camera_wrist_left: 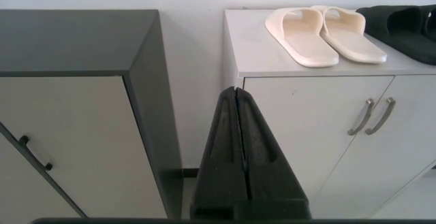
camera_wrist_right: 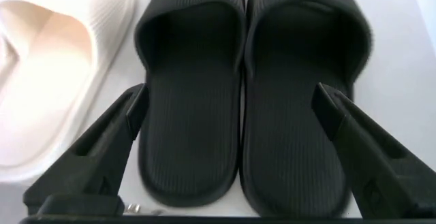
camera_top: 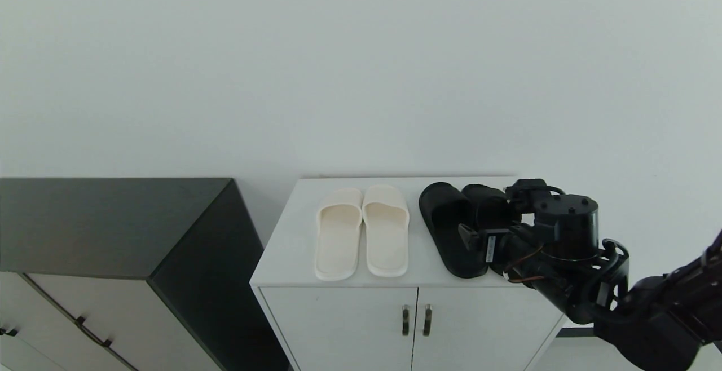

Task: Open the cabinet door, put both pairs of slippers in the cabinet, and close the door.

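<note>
The white cabinet stands with both doors shut, its two metal handles side by side at the middle. On its top lie a cream pair of slippers at the left and a black pair of slippers at the right. My right gripper hovers open over the heel end of the black pair, its fingers spread less wide than both slippers together. My left gripper is shut on nothing, low in front of the cabinet's left side. The cream pair and the handles lie beyond it.
A dark-topped cabinet with pale drawer fronts stands to the left of the white one, a narrow gap between them. A plain white wall runs behind both. The right arm hangs over the cabinet's front right corner.
</note>
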